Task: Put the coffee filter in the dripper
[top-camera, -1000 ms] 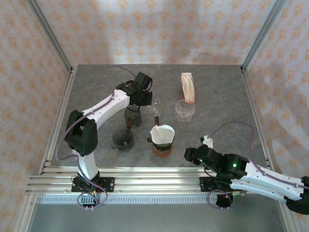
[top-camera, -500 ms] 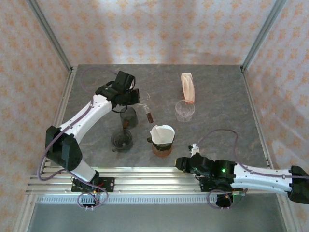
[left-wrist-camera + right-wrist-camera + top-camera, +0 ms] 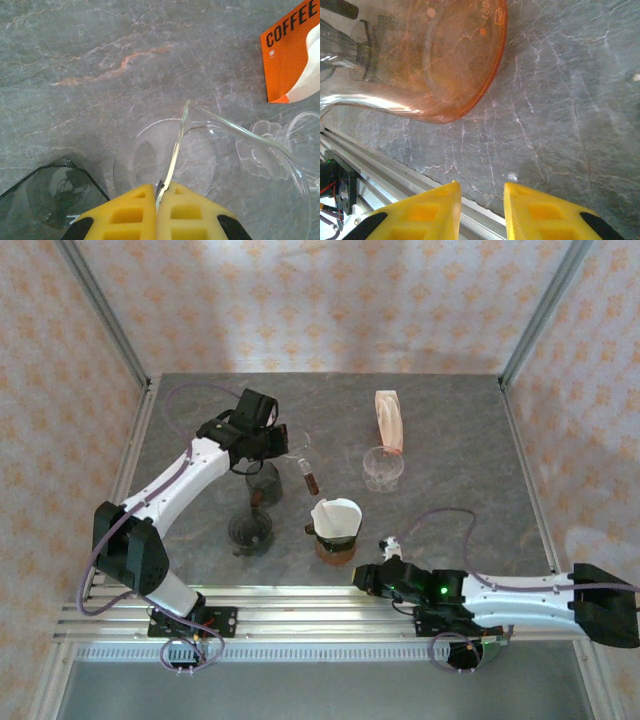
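The white paper coffee filter stands open in the dripper on top of an amber glass server. The server's amber base lies just ahead of my right gripper. This right gripper sits low at the table's near edge, right of the server, open with a narrow gap and only table between its fingers. My left gripper is shut on the thin rim of a clear glass vessel, holding the vessel above the table left of the filter.
An orange coffee bag stands at the back with a clear cup in front of it. A dark glass and a dark round piece sit under and in front of the left arm. The metal rail runs close by the right fingers.
The right arm swung left along the near edge toward the amber server while its jaws narrowed. The left arm carried the clear vessel left, then held nearly still.
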Robot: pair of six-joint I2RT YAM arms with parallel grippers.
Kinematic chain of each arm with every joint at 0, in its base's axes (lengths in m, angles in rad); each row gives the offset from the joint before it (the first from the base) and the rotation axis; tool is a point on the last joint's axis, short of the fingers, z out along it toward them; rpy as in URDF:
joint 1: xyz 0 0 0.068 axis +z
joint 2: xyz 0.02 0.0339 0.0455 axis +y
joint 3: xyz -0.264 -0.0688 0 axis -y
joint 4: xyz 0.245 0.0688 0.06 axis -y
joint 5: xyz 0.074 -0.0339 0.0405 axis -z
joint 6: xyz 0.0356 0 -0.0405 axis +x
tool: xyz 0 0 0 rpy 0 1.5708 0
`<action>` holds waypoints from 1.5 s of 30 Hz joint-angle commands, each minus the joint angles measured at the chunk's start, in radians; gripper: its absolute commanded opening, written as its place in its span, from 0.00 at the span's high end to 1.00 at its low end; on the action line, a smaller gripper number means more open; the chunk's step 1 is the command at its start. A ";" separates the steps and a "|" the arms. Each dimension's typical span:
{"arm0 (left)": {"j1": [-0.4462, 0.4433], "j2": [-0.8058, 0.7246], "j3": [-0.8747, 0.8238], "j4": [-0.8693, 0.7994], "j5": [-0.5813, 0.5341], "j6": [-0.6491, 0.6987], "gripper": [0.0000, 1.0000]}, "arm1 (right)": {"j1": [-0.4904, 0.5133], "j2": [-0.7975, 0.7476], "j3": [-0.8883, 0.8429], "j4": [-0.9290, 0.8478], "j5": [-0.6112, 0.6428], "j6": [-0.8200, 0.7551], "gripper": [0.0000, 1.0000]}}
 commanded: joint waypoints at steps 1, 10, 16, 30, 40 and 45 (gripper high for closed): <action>0.019 -0.030 0.074 0.048 -0.016 -0.025 1.00 | 0.006 0.048 0.025 0.111 0.036 0.015 0.72; 0.036 -0.088 -0.008 0.053 -0.010 -0.055 1.00 | -0.042 0.121 -0.006 0.273 0.025 0.028 0.77; 0.046 -0.130 -0.059 0.071 0.004 -0.066 1.00 | -0.093 0.183 0.000 0.348 -0.023 0.022 0.78; 0.094 -0.207 -0.091 0.017 0.010 -0.056 1.00 | -0.138 0.463 0.064 0.584 -0.054 0.007 0.78; 0.112 -0.280 -0.123 -0.007 0.009 -0.054 1.00 | -0.260 0.627 0.148 0.658 -0.178 -0.051 0.79; 0.113 -0.330 -0.148 -0.015 -0.011 -0.055 1.00 | -0.347 0.681 0.208 0.650 -0.264 -0.088 0.79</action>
